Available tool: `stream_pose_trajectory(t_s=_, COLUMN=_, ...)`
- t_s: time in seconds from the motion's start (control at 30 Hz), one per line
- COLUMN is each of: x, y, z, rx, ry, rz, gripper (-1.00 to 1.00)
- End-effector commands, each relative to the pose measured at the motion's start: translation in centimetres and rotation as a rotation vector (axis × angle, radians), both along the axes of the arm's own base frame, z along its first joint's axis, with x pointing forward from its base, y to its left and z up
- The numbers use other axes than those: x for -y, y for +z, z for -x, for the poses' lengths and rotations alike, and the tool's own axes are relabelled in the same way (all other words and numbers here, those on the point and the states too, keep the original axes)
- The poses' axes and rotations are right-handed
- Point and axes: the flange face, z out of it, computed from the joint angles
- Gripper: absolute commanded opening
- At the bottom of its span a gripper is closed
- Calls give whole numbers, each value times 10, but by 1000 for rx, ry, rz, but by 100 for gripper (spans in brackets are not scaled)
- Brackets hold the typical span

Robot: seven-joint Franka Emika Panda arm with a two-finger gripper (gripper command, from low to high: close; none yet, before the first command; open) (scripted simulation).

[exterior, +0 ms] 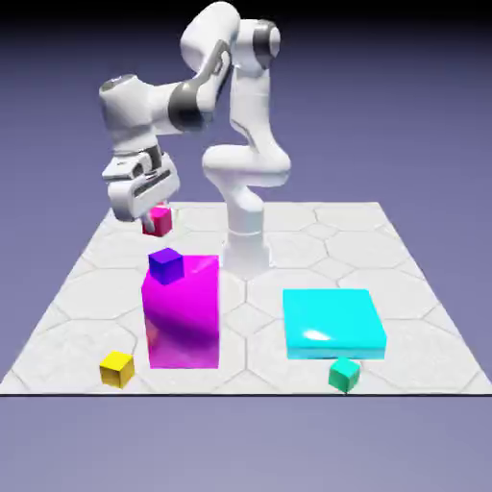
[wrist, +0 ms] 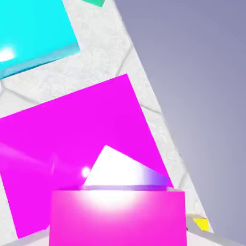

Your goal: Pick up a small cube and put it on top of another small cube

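My gripper [exterior: 152, 209] is shut on the small pink-red cube [exterior: 159, 223], holding it in the air toward the exterior view's left, behind and above the tall magenta block [exterior: 183, 317]. The other small cube [exterior: 165, 264], dark purple, rests on that block's top near its left corner. In the hand view the held cube [wrist: 117, 216] fills the bottom and hides my fingertips. Just beyond it the purple cube [wrist: 127, 170] shows, washed pale by glare, on the magenta block's top face [wrist: 67, 139].
A flat cyan block [exterior: 333, 324] lies to the exterior view's right of the magenta block. A small green cube [exterior: 344, 374] sits in front of it. A small yellow cube [exterior: 116, 368] lies near the front left edge of the table [exterior: 404, 240].
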Motion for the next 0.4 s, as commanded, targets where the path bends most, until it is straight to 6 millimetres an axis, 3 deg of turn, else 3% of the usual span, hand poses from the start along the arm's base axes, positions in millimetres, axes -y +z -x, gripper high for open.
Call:
stream_pose_trajectory(t_s=0.0, x=-1, y=-4, z=0, rx=1, ry=0, rz=0, gripper=-100)
stream_pose_trajectory(t_s=0.27, x=-8, y=-40, z=-3, rx=-7, ry=4, rz=-1, gripper=-100)
stream_pose_trajectory(t_s=0.3, x=-8, y=-40, z=-3, rx=-7, ry=4, rz=-1, gripper=100)
stream_pose_trajectory(t_s=0.37, x=-7, y=-35, z=-3, rx=-5, ry=3, rz=-1, gripper=100)
